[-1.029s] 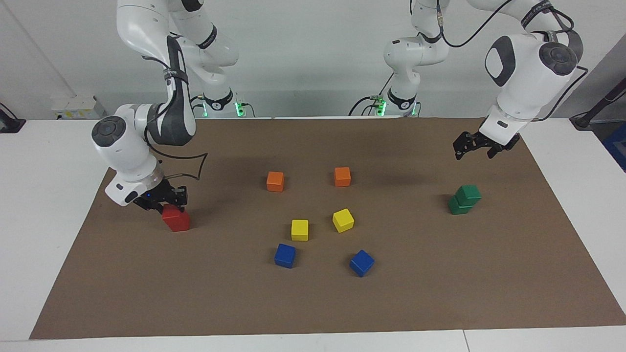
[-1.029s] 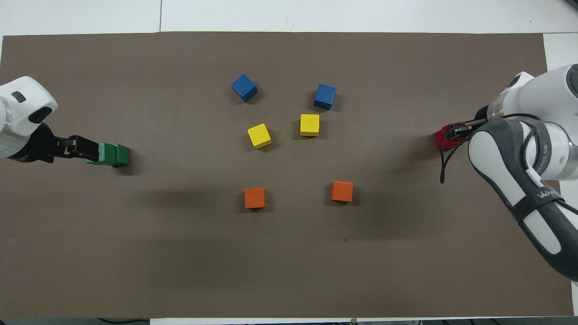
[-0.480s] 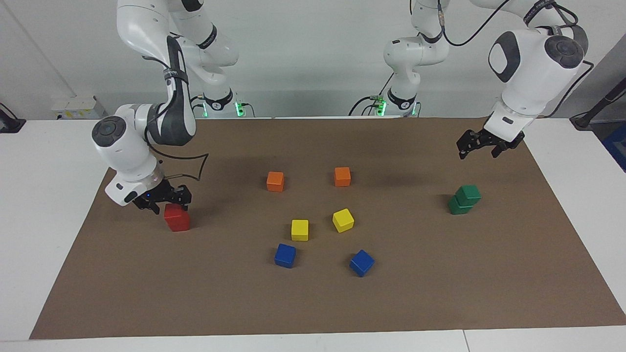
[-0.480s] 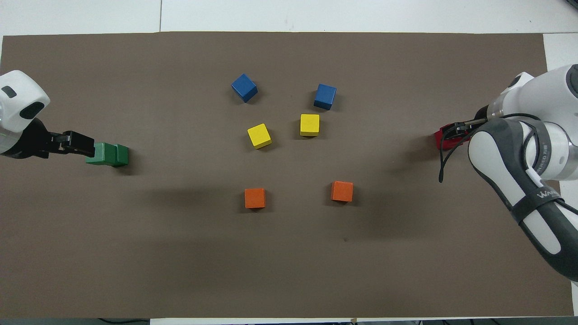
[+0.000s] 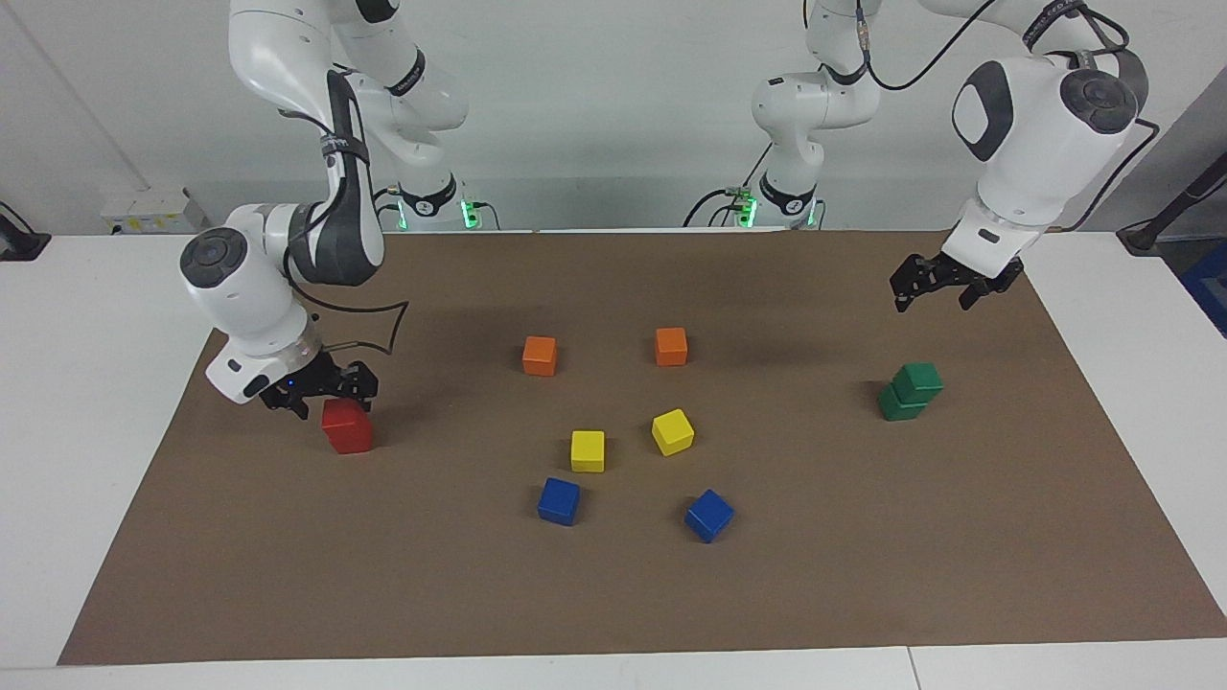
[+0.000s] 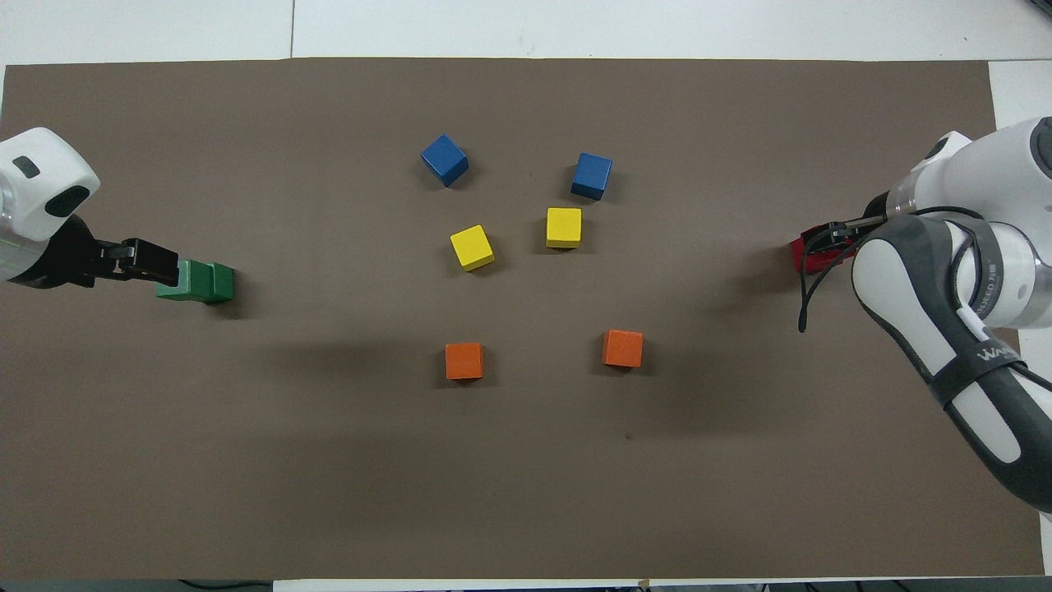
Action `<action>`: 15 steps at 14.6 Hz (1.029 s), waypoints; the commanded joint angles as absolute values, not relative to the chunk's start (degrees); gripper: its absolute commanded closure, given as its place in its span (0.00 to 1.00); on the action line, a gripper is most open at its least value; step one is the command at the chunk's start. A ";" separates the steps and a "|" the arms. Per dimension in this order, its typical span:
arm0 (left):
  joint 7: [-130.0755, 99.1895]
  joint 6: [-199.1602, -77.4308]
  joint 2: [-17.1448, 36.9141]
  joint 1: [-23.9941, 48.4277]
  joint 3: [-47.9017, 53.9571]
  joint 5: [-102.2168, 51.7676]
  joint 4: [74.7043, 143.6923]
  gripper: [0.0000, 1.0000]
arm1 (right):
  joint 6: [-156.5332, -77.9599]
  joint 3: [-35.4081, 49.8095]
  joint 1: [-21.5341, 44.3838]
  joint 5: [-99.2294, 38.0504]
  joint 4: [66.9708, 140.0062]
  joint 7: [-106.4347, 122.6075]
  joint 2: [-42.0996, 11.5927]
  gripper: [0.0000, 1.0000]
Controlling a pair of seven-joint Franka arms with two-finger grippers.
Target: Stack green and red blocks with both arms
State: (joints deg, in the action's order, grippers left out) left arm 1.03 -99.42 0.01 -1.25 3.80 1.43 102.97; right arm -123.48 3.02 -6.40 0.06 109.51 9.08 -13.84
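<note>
Left gripper (image 5: 935,289): up in the air over the brown mat (image 5: 863,537) at the left arm's end of the table (image 5: 77,316), fingers spread wide, nothing in them. It hangs clear above the green stack, not touching it.

Green blocks: stacked! The top green block (image 5: 919,380) sits on the bottom green block (image 5: 899,403), a bit offset so the lower one peeks out on one side. From overhead the pair (image 6: 197,281) reads as one stepped green lump.

Right gripper (image 5: 326,386): down low at the right arm's end of the table, right by the top of the red stack (image 5: 347,426). Fingers look apart with nothing held, one to each side of the top corner nearer to the robots. Can't tell if they touch it.

Red blocks: they show as one tall red column in the facing view, so one on the other, pretty neatly lined up. Overhead the arm covers most of it.

Other cubes: two orange cubes (image 5: 540,355) (image 5: 671,346) in the middle, nearest the robots; then two yellow cubes (image 5: 588,450) (image 5: 672,431); then two blue cubes (image 5: 559,501) (image 5: 708,516) farthest out. All flat on the mat, none touching.
</note>
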 commanded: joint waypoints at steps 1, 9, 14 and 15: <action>0.53 -98.35 0.09 2.45 0.63 0.97 102.22 0.00 | -117.71 4.13 -6.59 -0.70 106.63 7.74 -10.82 0.00; 0.61 -98.00 -0.79 2.38 0.61 1.05 101.95 0.00 | -99.00 5.45 -5.45 -0.79 98.29 7.91 1.75 0.00; 0.62 -98.09 -1.84 2.11 0.35 0.97 101.69 0.00 | -92.91 5.27 -5.19 -0.70 96.77 5.45 5.97 0.00; 0.70 -97.91 -2.28 2.11 0.26 0.97 101.43 0.00 | -92.12 5.27 -5.27 -0.79 96.68 5.54 6.59 0.00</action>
State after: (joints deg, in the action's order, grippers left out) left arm 1.03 -99.27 -1.03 1.50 1.17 1.43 102.03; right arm -93.77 4.97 -4.87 0.06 97.12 6.79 5.95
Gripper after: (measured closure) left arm 0.000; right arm 0.000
